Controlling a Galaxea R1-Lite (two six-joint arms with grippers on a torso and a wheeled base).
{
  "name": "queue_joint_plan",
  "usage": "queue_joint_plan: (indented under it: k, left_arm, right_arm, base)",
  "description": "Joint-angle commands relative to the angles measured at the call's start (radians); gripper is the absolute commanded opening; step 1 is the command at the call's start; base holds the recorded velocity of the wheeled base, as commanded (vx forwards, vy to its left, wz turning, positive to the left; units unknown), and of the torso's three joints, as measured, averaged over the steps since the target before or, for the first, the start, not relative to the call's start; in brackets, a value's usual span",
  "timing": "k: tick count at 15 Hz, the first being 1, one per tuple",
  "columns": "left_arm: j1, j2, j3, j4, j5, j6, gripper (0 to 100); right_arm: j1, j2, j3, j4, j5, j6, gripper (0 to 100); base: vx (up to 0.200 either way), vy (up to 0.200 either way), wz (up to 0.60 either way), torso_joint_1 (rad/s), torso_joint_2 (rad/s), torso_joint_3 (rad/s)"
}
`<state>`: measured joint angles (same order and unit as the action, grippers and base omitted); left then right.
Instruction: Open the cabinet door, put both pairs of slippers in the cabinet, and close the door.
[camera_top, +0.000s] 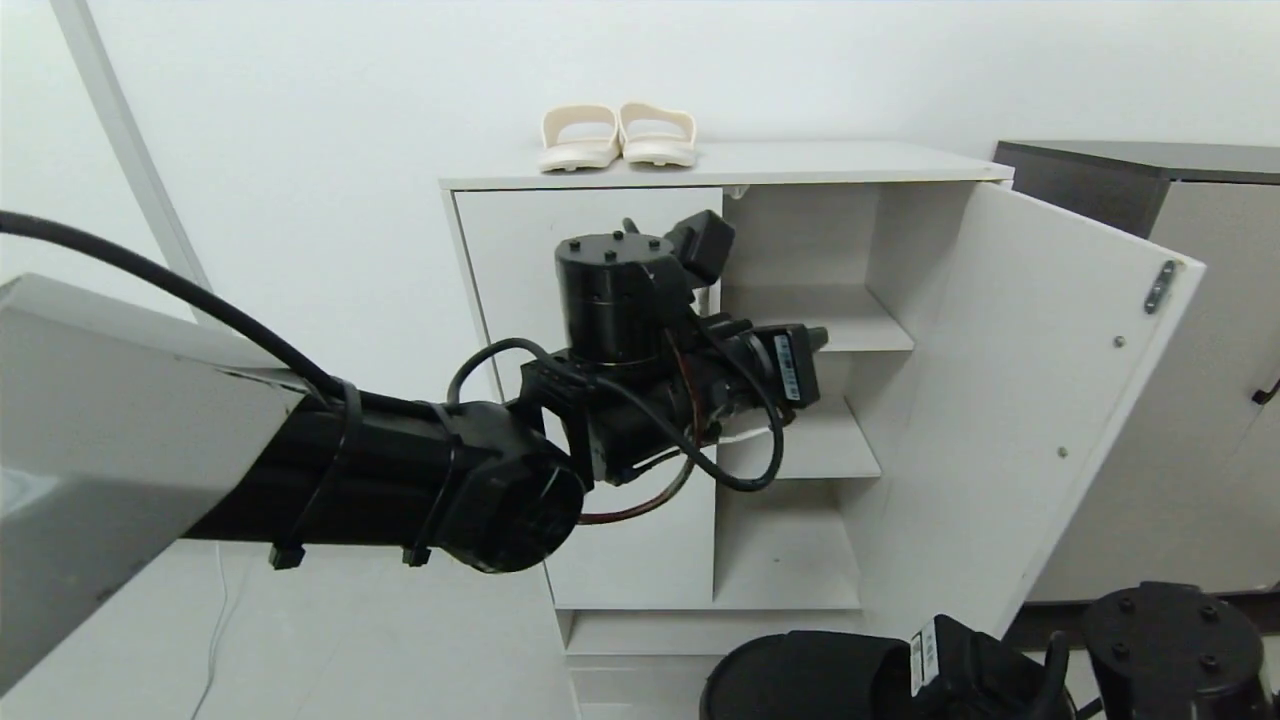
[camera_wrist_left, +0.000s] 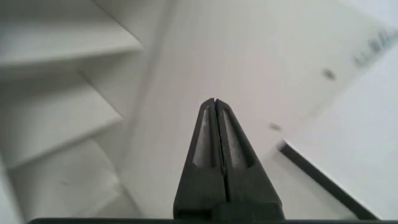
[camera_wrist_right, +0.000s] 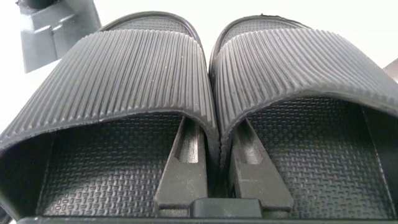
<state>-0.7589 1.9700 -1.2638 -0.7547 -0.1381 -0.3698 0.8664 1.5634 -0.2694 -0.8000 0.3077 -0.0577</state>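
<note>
Cabinet (camera_top: 850, 160) door (camera_top: 1010, 400) stands swung open on the cabinet's right side, shelves showing. Beige slippers (camera_top: 618, 137) sit as a pair on the cabinet top, toward its left. L gripper (camera_wrist_left: 214, 102) is up at the open compartment, by the shelves, fingers pressed together. R gripper (camera_wrist_right: 214, 127) is low in front of the cabinet, clamped on the black slippers (camera_wrist_right: 205, 74), pinching both inner walls.

Bare white wall (camera_top: 330, 90) up beyond the left gripper (camera_wrist_left: 214, 102), pale slanting trim strip (camera_top: 115, 130) off to its left, grey dark-topped cupboard (camera_top: 1180, 330) away to its right, light floor (camera_top: 330, 650) down below
</note>
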Motion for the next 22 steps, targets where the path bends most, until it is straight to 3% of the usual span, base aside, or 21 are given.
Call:
queue_joint_plan:
  k: [1, 3, 6, 7, 8, 10, 12, 15, 17, 18, 19, 20, 21, 22]
  left_arm:
    - [0.066, -0.040, 0.037, -0.043, 0.078, 0.000, 0]
    - [0.093, -0.112, 0.101, -0.060, 0.153, 0.006, 0]
    - [0.162, -0.316, 0.354, -0.023, 0.275, 0.149, 0]
    - [0.170, -0.349, 0.391, -0.025, 0.279, 0.152, 0]
    - [0.211, -0.465, 0.531, -0.026, 0.281, 0.158, 0]
    - [0.233, -0.599, 0.664, -0.025, 0.313, 0.160, 0]
    - [0.265, -0.737, 0.776, -0.017, 0.448, 0.186, 0]
    - [0.529, -0.976, 0.888, 0.103, 0.494, 0.256, 0]
    - [0.613, -1.125, 0.963, 0.140, 0.532, 0.264, 0]
    - [0.690, -1.263, 1.040, 0.193, 0.540, 0.264, 0]
    - [0.734, -1.373, 1.140, 0.252, 0.540, 0.265, 0]
    - [0.741, -1.396, 1.156, 0.261, 0.540, 0.265, 0]
    - [0.762, -1.579, 1.259, 0.339, 0.538, 0.265, 0]
    - [0.767, -1.698, 1.264, 0.457, 0.540, 0.276, 0]
  right_arm:
    - [-0.015, 0.060, -0.053, -0.002, -0.081, 0.041, 0]
    - [-0.013, 0.109, -0.128, -0.004, -0.217, 0.133, 0]
    - [-0.013, 0.251, -0.271, -0.005, -0.470, 0.194, 0]
    - [-0.010, 0.270, -0.287, -0.008, -0.507, 0.200, 0]
    - [0.013, 0.323, -0.340, -0.051, -0.621, 0.220, 0]
    - [0.014, 0.380, -0.421, -0.081, -0.737, 0.259, 0]
    - [0.006, 0.437, -0.501, -0.081, -0.860, 0.283, 0]
    - [-0.021, 0.478, -0.557, -0.079, -0.961, 0.285, 0]
    - [-0.030, 0.478, -0.559, -0.079, -0.963, 0.283, 0]
    - [-0.030, 0.480, -0.554, -0.081, -0.964, 0.283, 0]
    - [-0.030, 0.483, -0.553, -0.082, -0.964, 0.283, 0]
    - [-0.030, 0.483, -0.553, -0.082, -0.964, 0.282, 0]
    - [-0.030, 0.484, -0.554, -0.082, -0.964, 0.282, 0]
    - [-0.029, 0.484, -0.553, -0.082, -0.964, 0.282, 0]
  base:
    - [0.000, 0.000, 0.00, 0.000, 0.00, 0.000]
    - [0.000, 0.000, 0.00, 0.000, 0.00, 0.000]
    - [0.000, 0.000, 0.00, 0.000, 0.00, 0.000]
    - [0.000, 0.000, 0.00, 0.000, 0.00, 0.000]
    - [0.000, 0.000, 0.00, 0.000, 0.00, 0.000]
    - [0.000, 0.000, 0.00, 0.000, 0.00, 0.000]
    - [0.000, 0.000, 0.00, 0.000, 0.00, 0.000]
    - [0.000, 0.000, 0.00, 0.000, 0.00, 0.000]
    - [0.000, 0.000, 0.00, 0.000, 0.00, 0.000]
    - [0.000, 0.000, 0.00, 0.000, 0.00, 0.000]
    - [0.000, 0.000, 0.00, 0.000, 0.00, 0.000]
    - [0.000, 0.000, 0.00, 0.000, 0.00, 0.000]
    - [0.000, 0.000, 0.00, 0.000, 0.00, 0.000]
    - [0.000, 0.000, 0.00, 0.000, 0.00, 0.000]
